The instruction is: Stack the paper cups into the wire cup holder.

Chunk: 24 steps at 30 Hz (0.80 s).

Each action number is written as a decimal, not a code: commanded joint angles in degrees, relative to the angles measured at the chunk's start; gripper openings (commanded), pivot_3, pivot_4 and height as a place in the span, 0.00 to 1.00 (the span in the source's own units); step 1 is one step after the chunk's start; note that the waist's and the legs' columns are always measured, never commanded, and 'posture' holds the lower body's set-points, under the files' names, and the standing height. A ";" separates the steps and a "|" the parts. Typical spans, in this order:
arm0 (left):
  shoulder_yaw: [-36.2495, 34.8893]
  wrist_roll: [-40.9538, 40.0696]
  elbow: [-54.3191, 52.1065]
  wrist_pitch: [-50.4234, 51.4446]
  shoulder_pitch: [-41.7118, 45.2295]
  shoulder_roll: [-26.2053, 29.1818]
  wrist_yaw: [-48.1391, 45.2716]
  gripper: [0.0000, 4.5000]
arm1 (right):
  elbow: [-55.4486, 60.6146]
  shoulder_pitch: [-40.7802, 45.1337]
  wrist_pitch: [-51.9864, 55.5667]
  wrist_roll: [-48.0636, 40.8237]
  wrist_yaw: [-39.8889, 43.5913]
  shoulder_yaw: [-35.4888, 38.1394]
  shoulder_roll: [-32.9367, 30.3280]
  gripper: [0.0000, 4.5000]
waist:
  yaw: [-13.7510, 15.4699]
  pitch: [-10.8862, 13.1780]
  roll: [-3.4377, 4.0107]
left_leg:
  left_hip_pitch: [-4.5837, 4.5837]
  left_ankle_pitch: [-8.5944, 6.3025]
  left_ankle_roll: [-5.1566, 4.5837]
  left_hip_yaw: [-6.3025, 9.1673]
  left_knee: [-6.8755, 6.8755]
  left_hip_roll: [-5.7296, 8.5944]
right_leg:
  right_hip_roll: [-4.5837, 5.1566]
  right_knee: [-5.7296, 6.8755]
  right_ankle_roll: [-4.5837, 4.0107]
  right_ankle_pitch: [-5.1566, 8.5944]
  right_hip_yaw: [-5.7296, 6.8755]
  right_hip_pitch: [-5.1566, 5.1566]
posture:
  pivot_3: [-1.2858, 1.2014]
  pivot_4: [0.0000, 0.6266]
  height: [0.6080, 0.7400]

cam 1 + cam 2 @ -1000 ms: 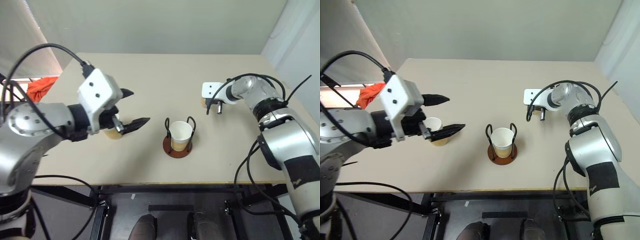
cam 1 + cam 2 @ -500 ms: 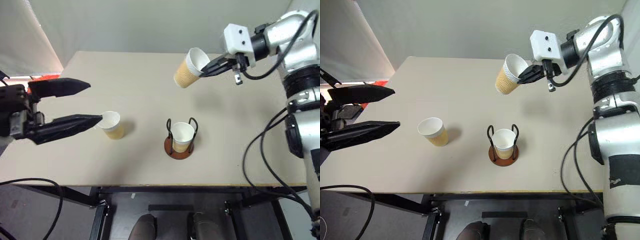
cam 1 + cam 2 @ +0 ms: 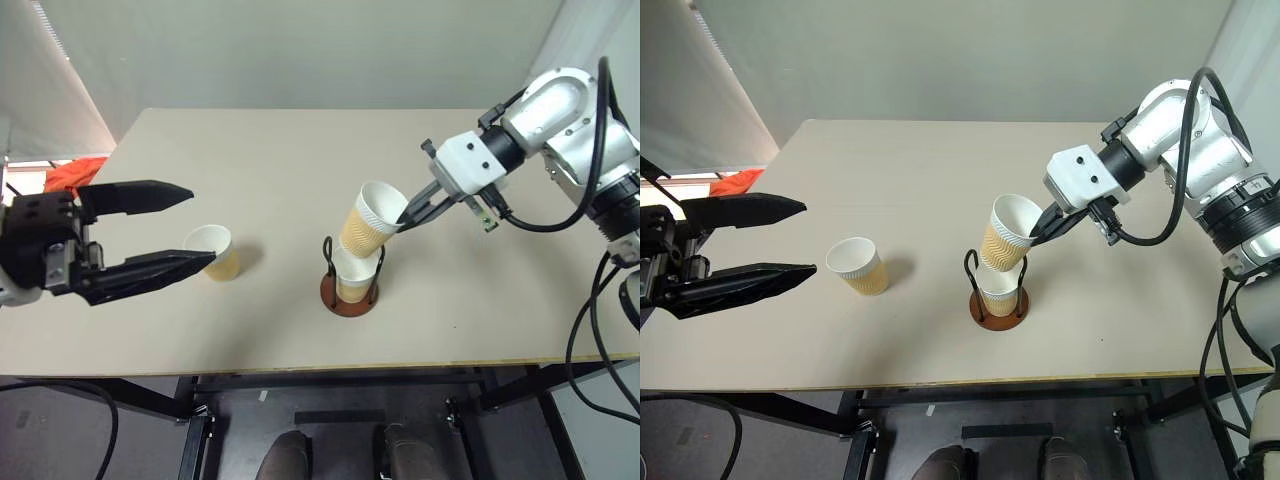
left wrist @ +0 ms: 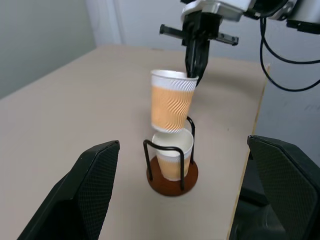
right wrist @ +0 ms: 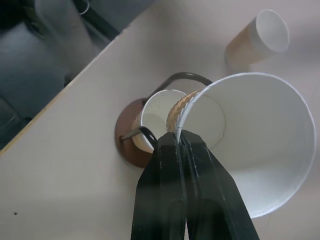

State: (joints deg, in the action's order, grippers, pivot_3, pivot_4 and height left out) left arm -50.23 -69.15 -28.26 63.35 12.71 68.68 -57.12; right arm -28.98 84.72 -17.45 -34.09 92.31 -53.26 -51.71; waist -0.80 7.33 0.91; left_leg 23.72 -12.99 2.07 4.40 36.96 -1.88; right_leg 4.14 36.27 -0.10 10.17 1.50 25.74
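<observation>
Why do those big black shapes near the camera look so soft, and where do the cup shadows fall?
In the left wrist view the left tool's fingers sit too near the lens, so they blur. In the right eye view the loose cup throws a faint shadow to its right on the table.

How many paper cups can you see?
3. One cup sits in the wire cup holder. One is pinched by its rim in the right gripper, tilted just above the holder. One stands on the table, left of the holder.
</observation>
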 commanded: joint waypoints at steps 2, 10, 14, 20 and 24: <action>-3.03 0.44 -0.40 -1.24 -0.80 0.96 -0.15 1.00 | 2.40 1.68 -1.16 -2.90 0.19 -1.15 -1.29 0.01 | -0.07 -0.01 -0.01 | -0.01 0.03 -0.03 0.00 0.00 0.00 | 0.00 0.04 -0.12 0.07 0.00 -0.01 | 0.52 0.24 1.00; -3.33 1.04 -1.46 -1.93 -2.83 0.52 0.62 1.00 | 3.79 1.37 -2.11 -3.46 0.19 -1.26 -0.18 0.01 | -0.12 -0.01 -0.03 | 0.00 0.04 -0.06 0.00 0.00 0.01 | 0.01 0.08 -0.22 0.13 -0.01 -0.01 | 0.52 0.24 1.00; -3.17 1.14 -1.66 -2.35 -3.27 0.45 1.03 1.00 | 2.84 1.55 -2.21 -2.73 0.19 -1.09 0.55 0.10 | -0.11 -0.01 -0.03 | 0.00 0.00 -0.06 0.00 0.00 0.01 | 0.01 0.08 -0.25 0.14 0.00 -0.01 | 0.52 0.24 1.00; -3.08 1.20 -1.76 -2.92 -3.84 0.60 1.36 1.00 | 2.18 1.80 -2.58 -1.92 0.19 -0.98 1.17 0.50 | -0.06 -0.02 -0.03 | 0.01 -0.09 -0.09 0.00 0.00 0.01 | 0.03 0.08 -0.27 0.15 0.00 -0.01 | 0.52 0.24 1.00; -2.80 1.33 -1.62 -3.37 -3.92 0.73 1.48 1.00 | 1.57 1.82 -2.62 -1.50 0.19 -0.48 1.59 0.80 | -0.07 -0.02 -0.03 | 0.01 -0.15 -0.07 0.01 -0.01 0.01 | 0.02 0.09 -0.28 0.16 0.00 0.00 | 0.52 0.24 1.00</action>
State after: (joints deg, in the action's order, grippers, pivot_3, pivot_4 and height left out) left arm -51.59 -68.16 -29.60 61.22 8.64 68.72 -55.80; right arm -27.47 84.78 -19.61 -35.70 92.32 -55.41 -50.10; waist -0.87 7.32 0.89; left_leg 23.74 -13.15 1.99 4.42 36.95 -1.86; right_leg 4.16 36.35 -0.38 10.34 1.51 25.73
